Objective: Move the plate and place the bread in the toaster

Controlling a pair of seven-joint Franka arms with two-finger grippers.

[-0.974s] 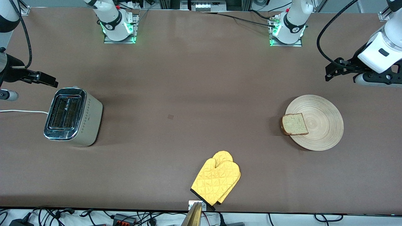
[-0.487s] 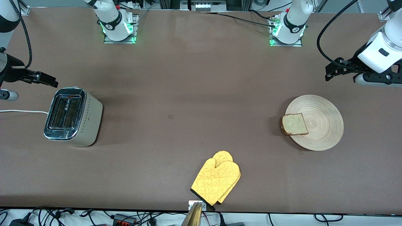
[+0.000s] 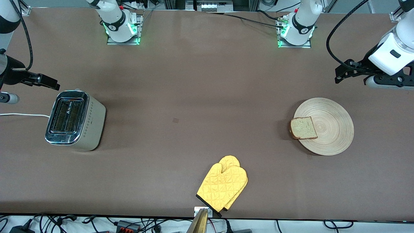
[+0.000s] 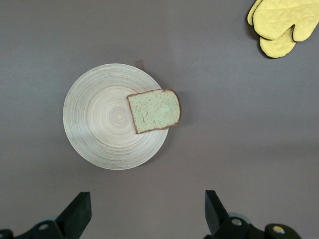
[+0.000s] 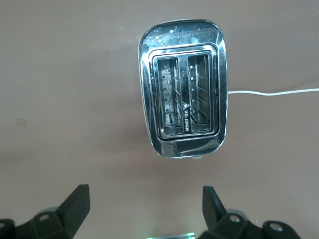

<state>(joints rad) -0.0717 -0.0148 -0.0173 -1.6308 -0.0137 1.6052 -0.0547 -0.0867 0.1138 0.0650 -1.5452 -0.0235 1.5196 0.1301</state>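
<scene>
Crusted bread lies overhanging the round wooden plate's rim; the chrome-topped toaster stands upright.

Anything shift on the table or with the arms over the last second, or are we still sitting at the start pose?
Nothing has visibly changed. The left gripper still hangs open over the table by the plate, with the bread lying at the plate's edge. The right gripper still hangs open beside the toaster. The yellow oven mitt lies where it was.
</scene>
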